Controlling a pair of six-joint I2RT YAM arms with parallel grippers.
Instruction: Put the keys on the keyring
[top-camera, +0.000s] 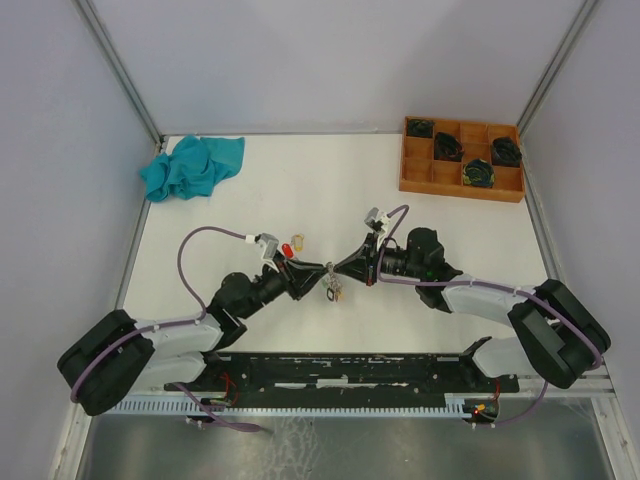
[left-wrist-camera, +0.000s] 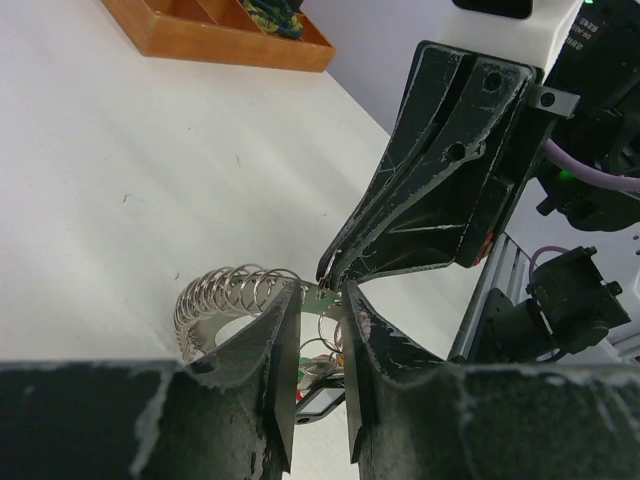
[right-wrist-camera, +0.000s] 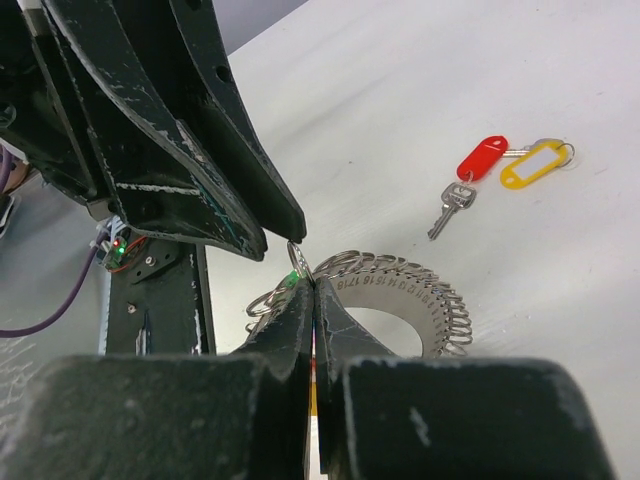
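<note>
Step in hand: threading a key's small ring onto the keyring (right-wrist-camera: 400, 300), both arms meeting over it.
Keyring: held above the tabletop (top-camera: 300, 200) between the two end effectors, ribbed loops fanned outward.
Left end effector (left-wrist-camera: 318, 330): jaws narrowly parted astride the keyring's rim; a firm grip cannot be told.
Right end effector (right-wrist-camera: 312, 290): closed, pinching a small wire ring with a green tag just at the keyring.
Loose keys (right-wrist-camera: 455, 205): red-tagged and yellow-tagged, lying beyond the keyring, apart from it.
Next move: probably working the pinched ring around a loop, steadily.
Writing: small stamped numerals along the keyring's band, roughly 12 to 19; nothing else legible.
</note>
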